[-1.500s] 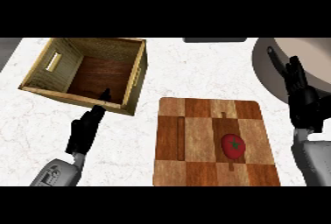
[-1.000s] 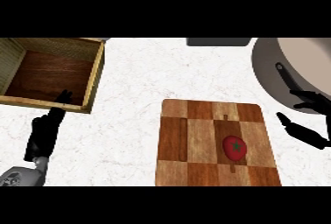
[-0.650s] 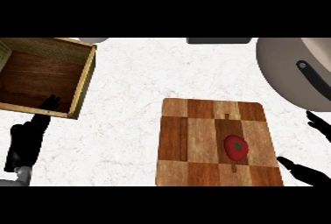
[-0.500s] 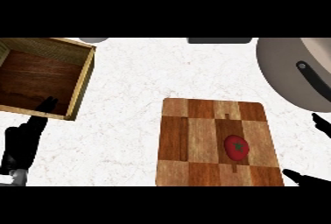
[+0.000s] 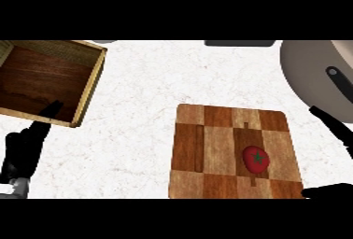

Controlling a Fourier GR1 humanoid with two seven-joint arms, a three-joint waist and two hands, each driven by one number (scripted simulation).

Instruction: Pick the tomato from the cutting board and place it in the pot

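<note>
The white marbled counter (image 5: pixel 144 93) is carrying everything, and there is one of it. One wooden crate (image 5: pixel 41 79) is sitting at the counter's far left corner, open and showing only its board floor. One pot (image 5: pixel 310 70) is sitting at the far right corner, pale and round, with a dark handle (image 5: pixel 339 81) lying across it; most of it is running off the view, so its depth cannot be told. One dark flat object (image 5: pixel 240 43) is showing at the far edge, too cut off to name.

One checkered cutting board (image 5: pixel 207 154) is lying toward the near right of the counter. The left hand (image 5: pixel 24 147) is showing at the near left edge just in front of the crate, fingers straight and relaxed, holding nothing. The right hand (image 5: pixel 334 126) is showing at the right edge, one straight finger above and the thumb (image 5: pixel 329 191) near the board's near right corner, well apart with nothing between them.

One tomato (image 5: pixel 256 159) is lying on the board's right half, toward the near edge, stem side up, touched by neither hand. It is probably going to handle as light, smooth and a little slippery, soft enough to bruise, and apt to roll; taking it across its widest part, thumb on one flank and fingers on the other, is looking the safest hold
</note>
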